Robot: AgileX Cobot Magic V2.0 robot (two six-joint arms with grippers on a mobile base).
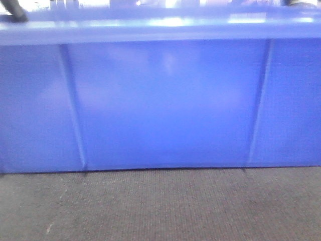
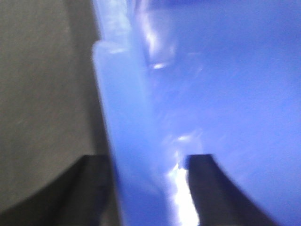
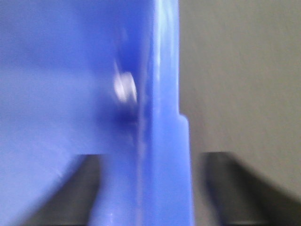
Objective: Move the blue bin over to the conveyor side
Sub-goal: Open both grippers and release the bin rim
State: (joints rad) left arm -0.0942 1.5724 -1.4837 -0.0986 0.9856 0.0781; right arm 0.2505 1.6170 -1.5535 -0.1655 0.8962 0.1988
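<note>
Blue bin point(image 1: 165, 105): glossy bright-blue ribbed crate facing you, resting on dark woven belt point(image 1: 160, 206).
Left gripper point(image 2: 146, 188): jaws straddle its rim.
Right gripper point(image 3: 149, 188): jaws straddle its rim; grip unclear for both.

blue bin point(image 1: 165, 105): glossy bright blue | belt point(image 1: 160, 206): dk grey, woven

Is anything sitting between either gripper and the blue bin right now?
Nothing visible. Both wrist views show the blue bin wall running between the dark fingers: the left gripper straddles one wall, the right gripper another. The images are too blurred to tell whether the fingers press the plastic. The bin rests on the dark belt.
</note>
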